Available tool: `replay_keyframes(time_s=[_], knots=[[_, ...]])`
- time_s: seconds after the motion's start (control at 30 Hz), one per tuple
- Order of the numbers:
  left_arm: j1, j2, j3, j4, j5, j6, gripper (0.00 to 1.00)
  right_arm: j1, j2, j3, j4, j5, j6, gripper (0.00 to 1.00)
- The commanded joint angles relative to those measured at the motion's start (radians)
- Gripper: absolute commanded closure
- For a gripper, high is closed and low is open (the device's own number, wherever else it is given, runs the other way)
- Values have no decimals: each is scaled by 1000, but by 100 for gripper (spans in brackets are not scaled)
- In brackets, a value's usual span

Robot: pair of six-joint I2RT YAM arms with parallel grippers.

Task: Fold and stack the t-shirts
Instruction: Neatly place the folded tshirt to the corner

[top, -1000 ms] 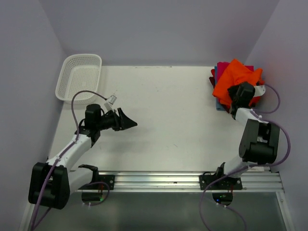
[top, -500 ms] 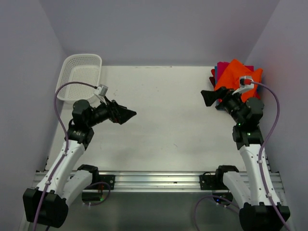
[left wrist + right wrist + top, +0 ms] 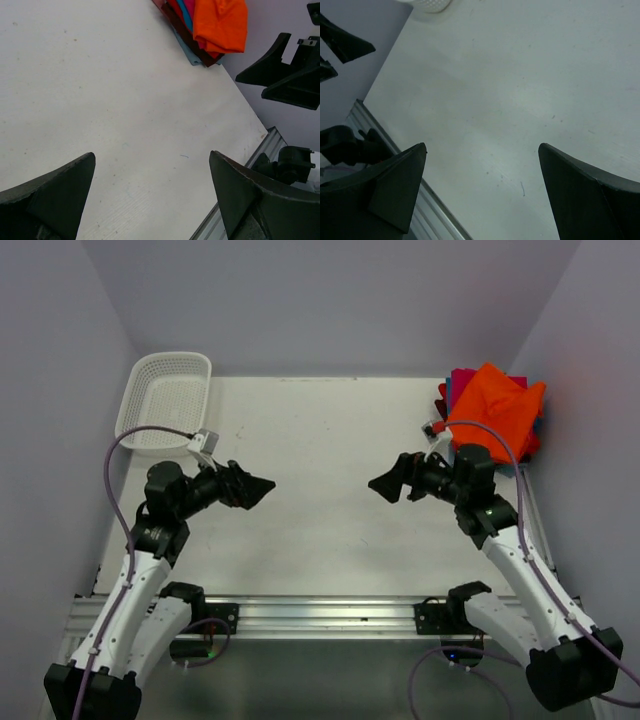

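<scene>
Hovering above the white table (image 3: 320,430): the left gripper (image 3: 256,486) and the right gripper (image 3: 384,483), tips pointed toward each other, well apart.
Left fingers: spread wide, nothing between them.
Right fingers: spread wide too, holding nothing.
Bright orange cloth t-shirt (image 3: 495,405): lies loosely on top of the pile in the far right corner.
Folded squares (image 3: 458,380) under it: magenta-pink, red, dark maroon and light blue edges peek out.
White plastic lattice basket (image 3: 165,400): far left corner.

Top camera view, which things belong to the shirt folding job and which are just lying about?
Job: orange t-shirt; pile of folded shirts under it.
Lying about: white basket, far left corner.
</scene>
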State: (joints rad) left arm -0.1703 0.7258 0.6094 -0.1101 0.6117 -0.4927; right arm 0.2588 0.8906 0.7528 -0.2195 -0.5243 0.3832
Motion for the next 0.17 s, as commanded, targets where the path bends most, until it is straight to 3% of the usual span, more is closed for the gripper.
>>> replay_keyframes(time_s=[0.0,0.13], knots=[[5,-28,-4,-17,-43,22,0,66,28,-4,77,-51,34,1],[5,-35,0,12,-41,10,0,166,86,51,-6,69,-18,1]])
